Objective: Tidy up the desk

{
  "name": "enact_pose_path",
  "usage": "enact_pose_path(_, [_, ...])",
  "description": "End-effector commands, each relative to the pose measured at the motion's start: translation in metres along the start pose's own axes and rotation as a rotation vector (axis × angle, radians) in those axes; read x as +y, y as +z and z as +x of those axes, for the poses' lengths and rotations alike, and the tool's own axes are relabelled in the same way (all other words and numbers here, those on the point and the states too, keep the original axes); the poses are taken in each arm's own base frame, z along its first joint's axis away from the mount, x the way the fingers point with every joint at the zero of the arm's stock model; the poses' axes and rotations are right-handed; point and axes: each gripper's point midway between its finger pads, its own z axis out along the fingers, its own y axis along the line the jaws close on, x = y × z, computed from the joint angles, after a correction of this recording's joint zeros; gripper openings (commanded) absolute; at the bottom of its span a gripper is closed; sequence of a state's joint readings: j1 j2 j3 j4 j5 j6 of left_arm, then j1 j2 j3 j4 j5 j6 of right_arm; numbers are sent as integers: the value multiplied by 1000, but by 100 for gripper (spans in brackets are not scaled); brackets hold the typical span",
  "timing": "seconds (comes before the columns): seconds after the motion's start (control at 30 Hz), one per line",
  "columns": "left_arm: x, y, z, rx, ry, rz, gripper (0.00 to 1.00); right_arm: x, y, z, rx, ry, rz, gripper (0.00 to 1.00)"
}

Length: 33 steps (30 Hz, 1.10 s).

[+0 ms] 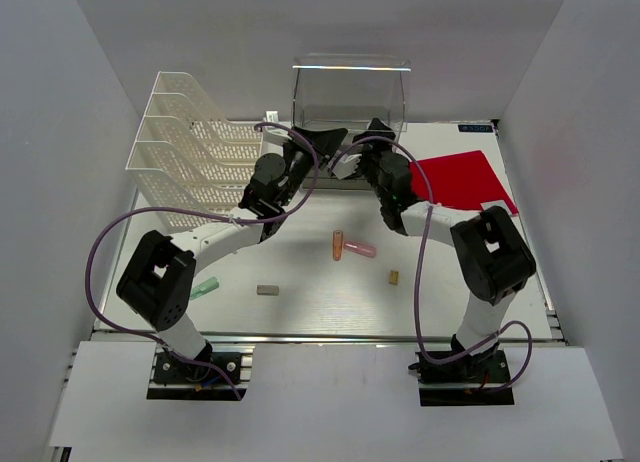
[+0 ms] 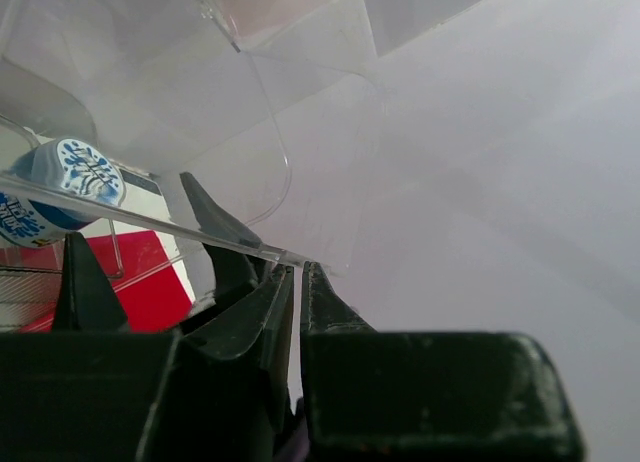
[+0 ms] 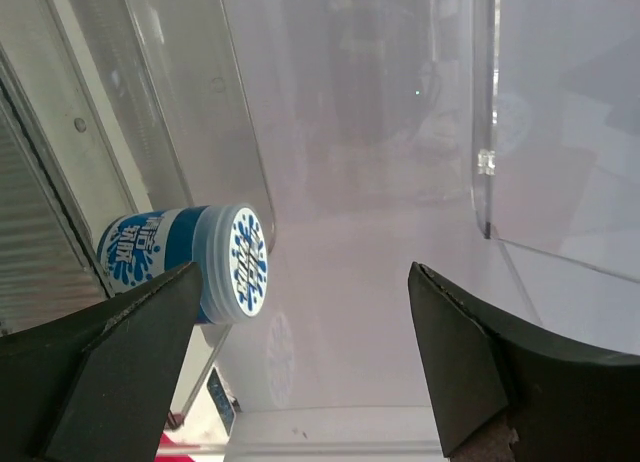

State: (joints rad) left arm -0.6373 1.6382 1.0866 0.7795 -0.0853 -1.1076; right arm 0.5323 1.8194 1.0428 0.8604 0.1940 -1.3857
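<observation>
The table [image 1: 320,302] lay wide and rigid beneath both arms; we judged the handling fell to its light pieces. The small blue-and-white jar [image 3: 190,257], standing upright by a wall of the clear drawer box [image 1: 350,97] at the far edge, looked stiff, smooth and apt to roll if tipped, best taken across its body. Both arms reached forward to the box: the left pincer [image 2: 300,277] nipped its thin plastic edge, the right pincer [image 3: 303,274] gaped empty beside the jar.
</observation>
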Motion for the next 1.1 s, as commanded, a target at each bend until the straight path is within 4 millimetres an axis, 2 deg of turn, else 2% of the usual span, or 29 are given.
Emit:
enact_pose_path(0.0, [-54,0,-29,-67,-16,107,0,-21,-12,-11,-46,37,41,89])
enact_pose_path(0.07, [-55,0,-29,-66,-18,109,0,-27,-17,-16,-66,34,62,88])
enact_pose_path(0.1, [-55,0,-29,-66,-19,110,0,-22,-21,-17,-73,34,50,87])
enact_pose_path(0.13, [-56,0,-30,-67,-21,111,0,-31,-27,-20,-89,45,65,84])
enact_pose_path(0.17, [-55,1,-29,-65,-24,108,0,-27,-31,-27,-126,50,48,83])
enact_pose_path(0.2, [-56,1,-29,-65,-24,108,0,-14,-39,-29,-145,55,11,80])
enact_pose_path(0.23, [-56,1,-29,-63,-25,108,0,-23,-49,-35,-173,65,22,75])
enact_pose_path(0.37, [-56,0,-30,-67,-29,106,0,10,-86,-54,-298,56,-89,63])
enact_pose_path(0.4, [-55,0,-30,-67,-28,102,0,29,-101,-53,-307,44,-144,60])
enact_pose_path(0.47, [-54,-1,-30,-66,-26,96,0,44,-117,-56,-338,54,-182,48])
enact_pose_path(0.5, [-53,-2,-24,-55,-30,94,0,44,-128,-59,-354,68,-190,42])
enact_pose_path(0.53, [-52,-3,-24,-52,-28,89,0,57,-139,-56,-352,90,-228,25])
enact_pose_path(0.6, [-45,-5,-21,-46,-27,75,0,68,-159,-58,-343,220,-319,6])
enact_pose_path(0.63, [-42,-6,-19,-43,-29,70,0,66,-163,-61,-332,297,-361,1])
enact_pose_path(0.67, [-39,-7,-18,-43,-32,63,0,69,-169,-69,-344,394,-439,0])
enact_pose_path(0.7, [-33,-8,-16,-41,-34,52,0,65,-180,-74,-310,594,-508,0])
enact_pose_path(0.73, [-23,-11,-11,-33,-35,32,0,75,-196,-77,-274,680,-614,0])
enact_pose_path(0.8, [-10,-14,-6,-28,-31,7,0,51,-221,-103,-363,860,-666,0])
enact_pose_path(0.87, [11,-19,2,-17,-23,-38,0,43,-235,-112,-370,961,-715,0])
enact_pose_path(0.9, [17,-20,3,-18,-21,-51,0,37,-237,-113,-360,993,-706,0])
enact_pose_path(0.93, [31,-24,9,-11,-21,-79,0,35,-237,-110,-334,1039,-699,0])
enact_pose_path(1.07, [56,-27,18,-5,-21,-124,0,32,-222,-70,-171,1109,-550,0])
